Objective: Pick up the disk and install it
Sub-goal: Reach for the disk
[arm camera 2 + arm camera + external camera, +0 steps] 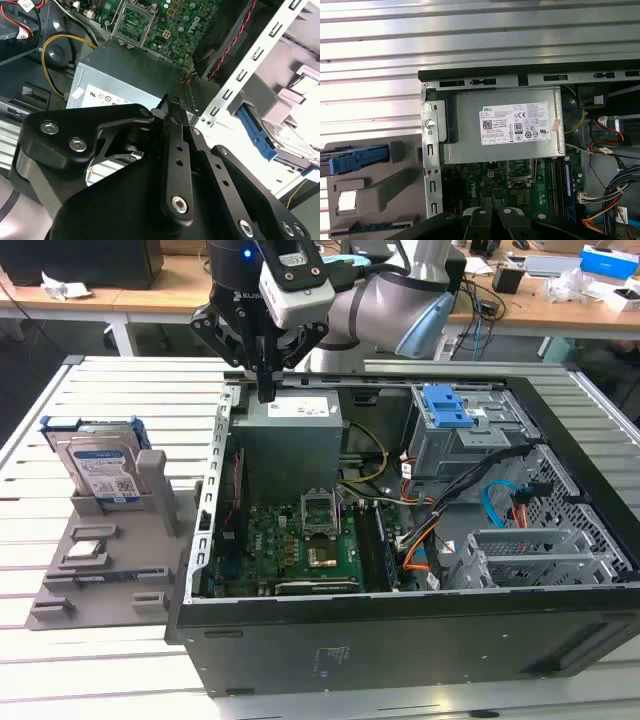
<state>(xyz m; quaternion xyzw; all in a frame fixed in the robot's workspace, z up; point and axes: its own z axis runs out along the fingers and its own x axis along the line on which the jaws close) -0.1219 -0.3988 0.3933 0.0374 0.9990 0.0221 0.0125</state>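
Nearest in the exterior view is the dark front wall of the open computer case (400,640), which lies on a table of pale metal slats (60,660). Inside the case, the green motherboard (300,540) is toward the near side, and bundles of coloured cables run on the exterior view's right of it. On the exterior view's left, just beside the case, a grey holder (110,570) rests on the table. The disk (100,462) stands upright in the far part of this holder, with its white label facing the camera and blue rails along its edges. In the second wrist view the disk (292,142) is outside the case wall, well apart from the fingers. Farther back in the case sits the grey power supply (290,435). The gripper (266,390) hangs above the corner of the power supply, close to the case wall on the disk's side. Its fingers are pressed together and nothing is held between them. The second wrist view shows the same closed fingers over the power supply. On the exterior view's right of the power supply is the drive cage (465,440) with a blue latch. Behind everything are wooden desks (540,310).
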